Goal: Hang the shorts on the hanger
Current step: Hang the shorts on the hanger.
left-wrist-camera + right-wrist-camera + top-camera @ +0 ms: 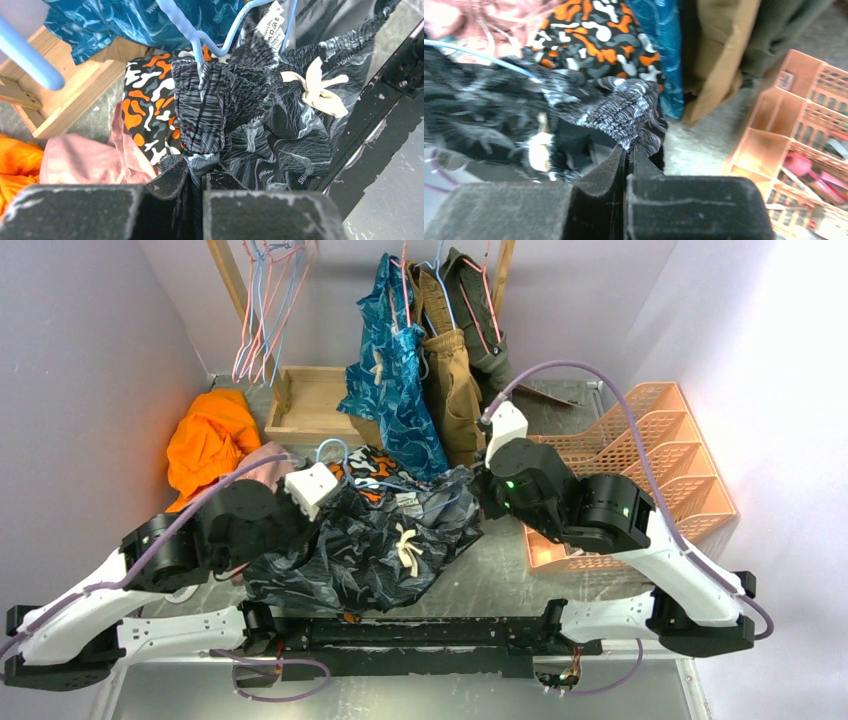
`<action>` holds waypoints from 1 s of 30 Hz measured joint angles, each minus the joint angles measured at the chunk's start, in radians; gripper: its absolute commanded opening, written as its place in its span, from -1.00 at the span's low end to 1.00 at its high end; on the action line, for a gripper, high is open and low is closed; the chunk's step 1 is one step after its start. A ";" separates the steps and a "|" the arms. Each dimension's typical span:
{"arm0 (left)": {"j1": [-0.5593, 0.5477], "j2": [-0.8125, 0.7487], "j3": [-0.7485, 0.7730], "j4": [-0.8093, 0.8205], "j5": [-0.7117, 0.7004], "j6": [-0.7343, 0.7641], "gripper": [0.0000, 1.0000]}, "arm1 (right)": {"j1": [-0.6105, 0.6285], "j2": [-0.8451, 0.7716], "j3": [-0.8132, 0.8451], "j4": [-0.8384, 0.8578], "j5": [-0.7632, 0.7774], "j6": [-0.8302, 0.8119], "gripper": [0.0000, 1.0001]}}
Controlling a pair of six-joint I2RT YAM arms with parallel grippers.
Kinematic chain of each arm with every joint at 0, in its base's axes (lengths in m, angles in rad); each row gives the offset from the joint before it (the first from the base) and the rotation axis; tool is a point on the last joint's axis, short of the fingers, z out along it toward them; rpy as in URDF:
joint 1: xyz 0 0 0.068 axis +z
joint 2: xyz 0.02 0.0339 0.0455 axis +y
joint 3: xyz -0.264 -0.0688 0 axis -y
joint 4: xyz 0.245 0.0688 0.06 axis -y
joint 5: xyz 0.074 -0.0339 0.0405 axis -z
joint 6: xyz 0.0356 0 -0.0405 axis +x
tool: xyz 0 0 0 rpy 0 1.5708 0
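"Left gripper and right gripper — state?"

"Each clenched on one end of the waistband of the shorts. We judge this stretches it for the light-blue hanger, whose wire runs into the fabric. They sag onto the table between the arms — not yet hung."

The shorts are thin matt cloth with a ribbed elastic waistband. Their drawstring is flat cream woven cord. At the waistband, the hanger is wire with a smooth, slightly glossy light-blue coating. Behind the shorts, the tray is bare unfinished wood. Right of the shorts, the rack is perforated orange plastic. Beneath the shorts, the table is dull, scratched metal. On the shorts, the left gripper pads are matt black, grainy and scuffed.
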 measured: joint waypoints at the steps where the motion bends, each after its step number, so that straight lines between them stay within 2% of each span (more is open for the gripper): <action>1: 0.000 0.016 0.000 0.000 0.000 0.000 -0.86 | 0.000 0.018 0.024 -0.003 -0.032 0.003 -1.00; 9: 0.000 0.075 -0.012 0.103 0.090 0.000 -0.86 | 0.000 0.117 0.113 0.058 -0.247 0.064 -1.00; 14: 0.000 -0.007 -0.085 0.273 0.198 -0.003 -0.86 | 0.000 0.169 0.154 0.121 -0.281 0.104 -1.00; 22: 0.000 -0.151 -0.265 0.520 0.284 -0.038 -0.86 | -0.001 0.274 0.370 0.159 -0.288 0.108 -1.00; 28: 0.000 -0.246 -0.428 0.676 0.319 -0.054 -0.86 | -0.002 0.254 0.355 0.172 -0.351 0.100 -1.00; 30: 0.000 -0.266 -0.454 0.718 0.324 -0.054 -0.86 | -0.002 0.256 0.340 0.172 -0.398 0.093 -0.82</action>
